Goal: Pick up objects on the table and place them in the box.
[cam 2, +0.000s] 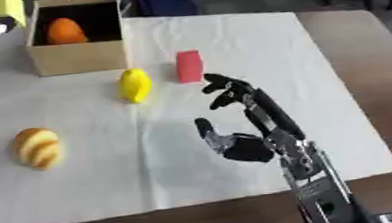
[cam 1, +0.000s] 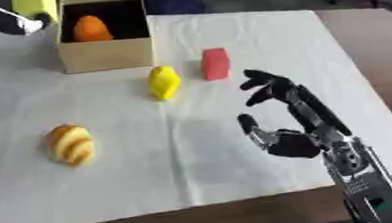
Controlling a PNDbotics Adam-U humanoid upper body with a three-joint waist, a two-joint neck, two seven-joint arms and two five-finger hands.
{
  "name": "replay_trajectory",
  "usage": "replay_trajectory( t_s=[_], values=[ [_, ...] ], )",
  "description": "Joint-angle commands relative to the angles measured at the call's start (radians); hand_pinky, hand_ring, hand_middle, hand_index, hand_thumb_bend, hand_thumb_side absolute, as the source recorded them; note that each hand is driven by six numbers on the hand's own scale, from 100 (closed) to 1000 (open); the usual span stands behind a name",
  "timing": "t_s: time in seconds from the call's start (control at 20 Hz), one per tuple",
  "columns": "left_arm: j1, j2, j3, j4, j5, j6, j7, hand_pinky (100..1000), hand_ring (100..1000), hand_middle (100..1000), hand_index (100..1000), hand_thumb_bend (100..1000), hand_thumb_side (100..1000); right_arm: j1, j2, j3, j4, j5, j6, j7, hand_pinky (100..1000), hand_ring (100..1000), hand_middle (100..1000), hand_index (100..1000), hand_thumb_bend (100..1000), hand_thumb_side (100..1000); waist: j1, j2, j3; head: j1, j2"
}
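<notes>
The box [cam 1: 106,54] is one open-topped cardboard container with plain tan walls, standing upright at the far left of the white cloth [cam 1: 229,40] that covers the brown table [cam 1: 378,34]. It contains one orange, rounded object [cam 1: 92,28], resting against the left inner wall.

Three objects lie on the cloth outside the box:
- one yellow, lumpy object [cam 1: 163,82], just in front of the box's right corner;
- one red rectangular block [cam 1: 215,63], upright, just beside the yellow object;
- one tan, ridged, bread-shaped object [cam 1: 70,144], well apart at the near left.

The right hand [cam 1: 286,121] is above the cloth, near the red block, fingers spread and holding nothing.
</notes>
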Motion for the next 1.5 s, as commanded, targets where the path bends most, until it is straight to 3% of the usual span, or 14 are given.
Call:
replay_trajectory(
  t_s=[0.05, 0.15, 0.3, 0.5, 0.7, 0.9, 1.05, 1.2, 1.4, 1.5],
  values=[
    [-0.032, -0.024, 0.02, 0.037, -0.034, 0.023, 0.089, 714, 562, 528, 678, 291, 100, -0.007, 0.001, 0.007, -0.011, -0.011, -0.004, 0.007, 711, 653, 759, 944, 221, 461, 0.003, -0.033, -0.012, 0.015, -0.003],
    [-0.032, -0.042, 0.023, 0.06, -0.049, 0.036, 0.143, 730, 595, 573, 721, 296, 100, -0.007, 0.004, 0.01, -0.011, -0.014, -0.006, 0.01, 711, 653, 759, 944, 227, 459, 0.001, -0.031, -0.024, 0.021, -0.004],
    [-0.031, -0.058, 0.022, 0.088, -0.072, 0.049, 0.18, 772, 683, 729, 863, 312, 100, -0.008, 0.005, 0.013, -0.011, -0.016, -0.006, 0.013, 711, 652, 759, 945, 228, 459, 0.0, -0.03, -0.037, 0.026, -0.007],
    [-0.027, -0.064, 0.022, 0.1, -0.115, 0.07, 0.178, 803, 736, 833, 967, 420, 100, -0.006, 0.006, 0.012, -0.011, -0.018, -0.006, 0.013, 711, 652, 759, 944, 227, 460, -0.002, -0.029, -0.046, 0.028, -0.009],
    [-0.022, -0.059, 0.026, 0.099, -0.122, 0.087, 0.183, 807, 742, 849, 977, 457, 103, -0.007, 0.006, 0.011, -0.011, -0.018, -0.006, 0.013, 710, 652, 759, 944, 225, 461, -0.001, -0.029, -0.044, 0.026, -0.009],
    [-0.017, -0.047, 0.029, 0.095, -0.101, 0.09, 0.191, 809, 747, 854, 970, 444, 231, -0.007, 0.006, 0.01, -0.011, -0.017, -0.006, 0.012, 710, 652, 759, 945, 222, 463, 0.0, -0.028, -0.04, 0.023, -0.009],
    [-0.013, -0.036, 0.029, 0.09, -0.085, 0.089, 0.187, 806, 741, 838, 953, 429, 225, -0.006, 0.005, 0.008, -0.011, -0.016, -0.005, 0.011, 710, 652, 759, 944, 221, 464, 0.001, -0.029, -0.038, 0.021, -0.009],
    [-0.008, -0.016, 0.023, 0.067, -0.05, 0.075, 0.167, 799, 721, 796, 913, 375, 114, -0.006, 0.004, 0.005, -0.01, -0.014, -0.004, 0.008, 710, 652, 759, 944, 218, 466, 0.002, -0.028, -0.034, 0.016, -0.008],
    [0.011, 0.029, -0.001, -0.01, 0.066, 0.019, 0.061, 789, 687, 740, 868, 297, 100, -0.006, 0.001, -0.001, -0.01, -0.011, -0.002, 0.003, 710, 652, 759, 944, 216, 468, 0.005, -0.026, -0.024, 0.0, -0.008],
    [0.028, 0.063, -0.026, -0.071, 0.143, -0.018, -0.018, 785, 674, 719, 851, 337, 109, -0.007, 0.0, -0.004, -0.009, -0.01, -0.001, 0.0, 710, 652, 759, 945, 214, 469, 0.007, -0.025, -0.018, -0.008, -0.009]
  ],
)
